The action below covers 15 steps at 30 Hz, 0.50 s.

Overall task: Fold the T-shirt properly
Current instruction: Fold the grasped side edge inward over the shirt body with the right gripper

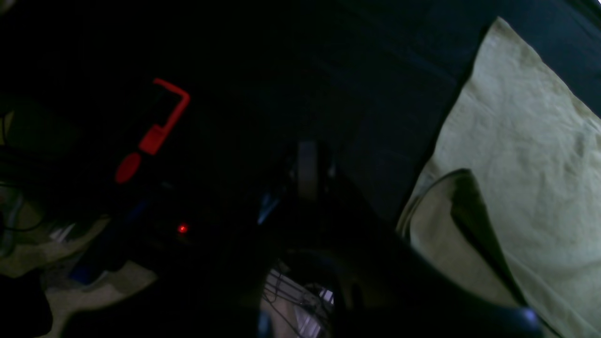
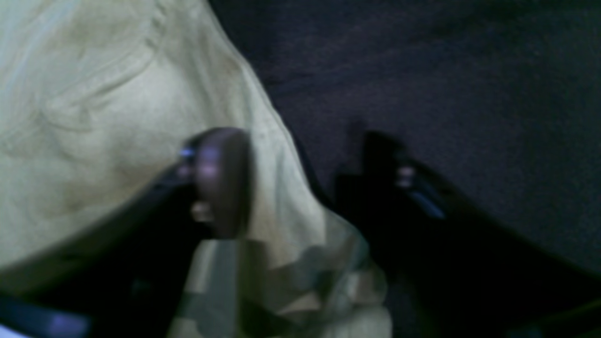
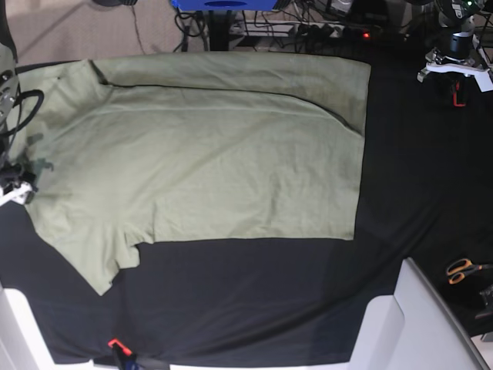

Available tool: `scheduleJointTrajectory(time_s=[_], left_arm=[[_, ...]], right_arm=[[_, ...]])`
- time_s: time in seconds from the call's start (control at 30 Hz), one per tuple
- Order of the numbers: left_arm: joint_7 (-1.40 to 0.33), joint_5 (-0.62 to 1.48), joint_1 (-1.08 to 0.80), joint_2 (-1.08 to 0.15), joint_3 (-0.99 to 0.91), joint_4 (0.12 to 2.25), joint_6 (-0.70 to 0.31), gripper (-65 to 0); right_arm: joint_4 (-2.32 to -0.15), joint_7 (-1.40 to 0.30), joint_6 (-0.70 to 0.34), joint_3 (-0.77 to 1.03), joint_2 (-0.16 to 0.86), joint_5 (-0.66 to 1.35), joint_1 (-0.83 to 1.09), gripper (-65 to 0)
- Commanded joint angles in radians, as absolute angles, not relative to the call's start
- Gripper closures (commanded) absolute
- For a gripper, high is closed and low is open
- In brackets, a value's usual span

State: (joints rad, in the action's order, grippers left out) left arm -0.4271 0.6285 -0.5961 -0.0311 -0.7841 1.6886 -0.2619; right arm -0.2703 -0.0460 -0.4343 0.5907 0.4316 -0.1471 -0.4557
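"Where is the T-shirt [image 3: 208, 154]?"
"Spread on the black table cloth [image 3: 400, 193], far edge folded over. Right gripper [image 2: 305, 183], half-open, straddles its edge to pinch; left gripper closed, empty."

- Right end effector [image 2: 300, 180]: two dark, near-black fingers; one finger [image 2: 220, 180] ends in a rounded, glossy brown-grey pad; the other is matt black with a small pale fastener on its side; the picture is blurred, finer detail cannot be told
- Right arm in the base view: a dark body at the frame edge with a black cable [image 3: 17, 108] looped beside it and a white bracket [image 3: 15, 193] below
- Left end effector [image 1: 462, 188]: dark fingers with a curved, tapering outline, mostly in shadow
- Left arm in the base view: white moulded covers [image 3: 420, 324] with smooth, angular faces
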Motion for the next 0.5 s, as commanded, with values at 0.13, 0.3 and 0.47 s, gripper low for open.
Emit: scheduleJointTrajectory(time_s=[0.13,0.3,0.47], left_arm=[[-0.406,0.638,-0.604,-0.039,-0.788,1.701,-0.268,0.0],[-0.407,0.638,-0.607,-0.038,-0.788,1.709,-0.268,0.0],[-0.407,0.638,-0.608,-0.038,-0.786,1.709,-0.268,0.0]], right_arm=[[-0.285,-0.025,-0.44,0.59,0.453,-0.139,-0.484,0.0],[-0.294,-0.025,-0.441,0.59,0.455,-0.136,-0.484,0.0],[-0.449,-0.14,-0.447,0.598,0.45,-0.133,-0.435,0.0]])
